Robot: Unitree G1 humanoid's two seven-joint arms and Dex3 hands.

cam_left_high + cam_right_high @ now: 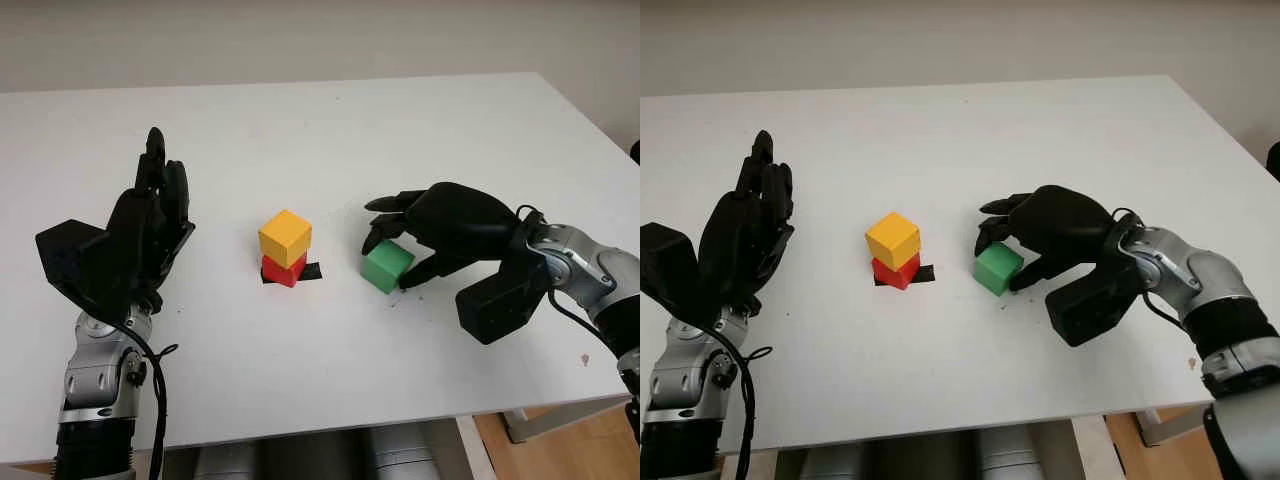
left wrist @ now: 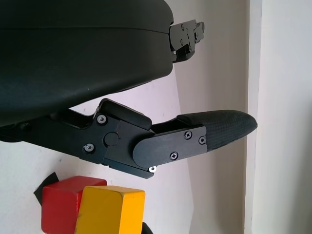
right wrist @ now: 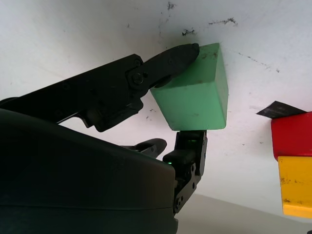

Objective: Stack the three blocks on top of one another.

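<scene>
A yellow block (image 1: 285, 235) sits on a red block (image 1: 284, 269) at the middle of the white table (image 1: 300, 130), over a black tape mark (image 1: 312, 271). Just right of this stack is a green block (image 1: 387, 266), slightly turned on the table. My right hand (image 1: 392, 262) reaches in from the right and is shut on the green block (image 3: 195, 97), one finger (image 3: 170, 58) on its upper corner and another pressing the opposite face. My left hand (image 1: 150, 215) is open, held up at the left of the stack, a hand's width from it.
The table's front edge (image 1: 330, 425) runs close below both arms, and its right edge (image 1: 590, 130) slants away behind the right arm. A pale wall (image 1: 300, 40) rises behind the table. Small dark scuffs (image 3: 222, 22) mark the surface near the green block.
</scene>
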